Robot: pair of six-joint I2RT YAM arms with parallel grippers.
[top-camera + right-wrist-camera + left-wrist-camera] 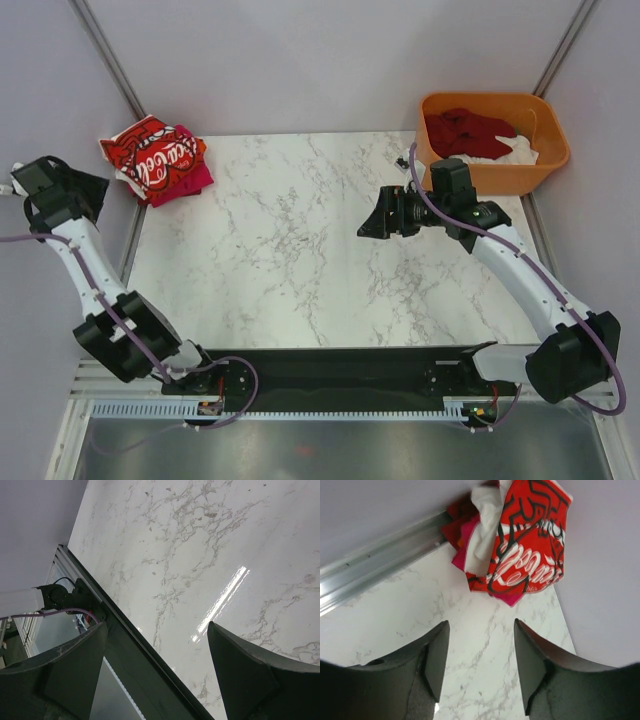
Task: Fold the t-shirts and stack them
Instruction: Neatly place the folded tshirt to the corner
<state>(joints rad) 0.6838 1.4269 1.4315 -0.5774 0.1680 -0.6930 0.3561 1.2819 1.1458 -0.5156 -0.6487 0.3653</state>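
Down at the near edge, both arm bases sit on the black rail (340, 375), one toward each near corner. Up the left edge now: the left gripper (480, 625) hangs out by that edge, close to the far left corner, nose aimed at the stack (155, 158). Its jaws are spread wide and carry nothing, with only bare marble showing in the gap. It's short of the cloth, not touching.

That stack sits right on the far left corner of the desk (300, 250), spilling a little past the edge. The top shirt (525, 555) is a red-and-white print with white script lettering, roughly folded and a bit rumpled. White cloth bulges out beneath it, and a pink shirt (461, 556) peeks out at the bottom.

Over to the right: the right gripper (156, 625) floats above the right half of the desk, just in front of the tub (545, 150), pointing toward the left edge. Jaws wide apart here too, and it is empty-handed. Its wrist view shows marble and the near-edge rail.

The orange tub stands on the far right corner. Inside, a dark red shirt (470, 130) lies crumpled on a white shirt (520, 153).
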